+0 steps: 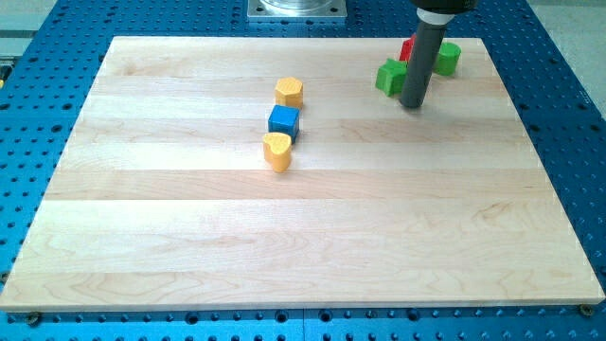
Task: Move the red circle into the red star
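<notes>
My tip [412, 103] rests on the board at the view's top right. A green star-like block [389, 76] lies just to its left, very close to the rod. A red block [406, 48] shows only as a sliver behind the rod, its shape hidden. A green round block [448, 58] lies to the right of the rod. I can see only one red piece; whether it is the circle or the star cannot be told.
A yellow hexagon-like block [290, 92], a blue cube [283, 121] and a yellow heart-like block [276, 151] form a short column at the board's upper middle. The wooden board [284, 237] lies on a blue perforated table [19, 142].
</notes>
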Action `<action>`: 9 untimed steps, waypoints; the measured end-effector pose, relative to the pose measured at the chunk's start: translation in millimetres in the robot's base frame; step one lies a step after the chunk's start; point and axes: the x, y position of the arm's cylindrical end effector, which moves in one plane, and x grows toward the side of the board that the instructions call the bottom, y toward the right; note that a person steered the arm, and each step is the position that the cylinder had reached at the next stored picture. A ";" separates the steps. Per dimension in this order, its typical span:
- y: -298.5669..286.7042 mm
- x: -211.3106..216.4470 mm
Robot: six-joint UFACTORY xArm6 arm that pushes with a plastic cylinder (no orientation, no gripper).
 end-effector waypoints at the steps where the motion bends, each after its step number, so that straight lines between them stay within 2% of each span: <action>1: -11.6 0.0; 3: -12.1 0.0; 4: -33.9 -1.0; 6: 10.8 -2.2; 9: 9.6 -24.4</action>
